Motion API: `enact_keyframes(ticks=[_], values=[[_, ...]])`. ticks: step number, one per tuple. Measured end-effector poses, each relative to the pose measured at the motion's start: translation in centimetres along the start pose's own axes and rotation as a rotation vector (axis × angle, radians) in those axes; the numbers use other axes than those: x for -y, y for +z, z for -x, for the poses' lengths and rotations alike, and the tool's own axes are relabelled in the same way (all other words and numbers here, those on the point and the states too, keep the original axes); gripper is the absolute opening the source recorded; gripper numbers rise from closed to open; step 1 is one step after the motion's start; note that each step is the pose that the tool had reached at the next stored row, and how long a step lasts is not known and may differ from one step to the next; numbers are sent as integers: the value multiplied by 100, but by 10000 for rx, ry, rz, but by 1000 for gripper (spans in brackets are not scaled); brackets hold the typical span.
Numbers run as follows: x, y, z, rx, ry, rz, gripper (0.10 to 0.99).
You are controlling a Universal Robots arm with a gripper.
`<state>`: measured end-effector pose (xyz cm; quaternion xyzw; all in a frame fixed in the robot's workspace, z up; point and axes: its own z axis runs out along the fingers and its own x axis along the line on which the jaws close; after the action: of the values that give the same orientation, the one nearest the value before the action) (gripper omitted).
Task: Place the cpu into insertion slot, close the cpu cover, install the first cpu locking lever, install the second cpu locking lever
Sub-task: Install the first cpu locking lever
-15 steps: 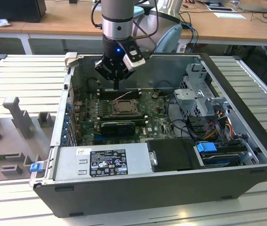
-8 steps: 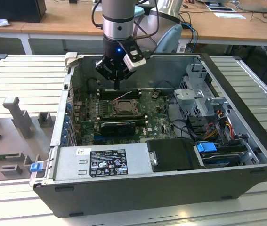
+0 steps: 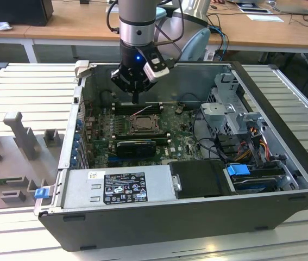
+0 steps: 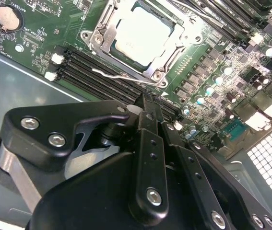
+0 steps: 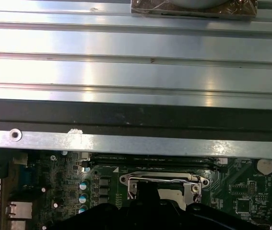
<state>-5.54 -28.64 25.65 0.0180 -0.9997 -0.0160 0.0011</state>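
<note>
With the cpu [image 4: 143, 36] already seated in the insertion slot [image 4: 108, 42] and the cpu cover [image 4: 167, 60] lying closed over it, the gripper [image 4: 147, 108] hovers beside the socket, fingers pressed together on nothing, so lever installation appears in hand, calling for precise fingertip placement on the locking lever [image 4: 114, 75].

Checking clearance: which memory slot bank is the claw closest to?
The memory slot bank between the cpu cover and the grey case wall; the claw hangs over it.
</note>
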Motion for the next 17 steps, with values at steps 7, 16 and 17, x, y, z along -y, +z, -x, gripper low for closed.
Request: enact_keyframes(ticks=[7, 16, 17], values=[[0, 1, 17, 0, 0, 0, 106], [5, 17, 116, -1, 1, -1, 106], [5, 19, 121, 0, 2, 0, 106]])
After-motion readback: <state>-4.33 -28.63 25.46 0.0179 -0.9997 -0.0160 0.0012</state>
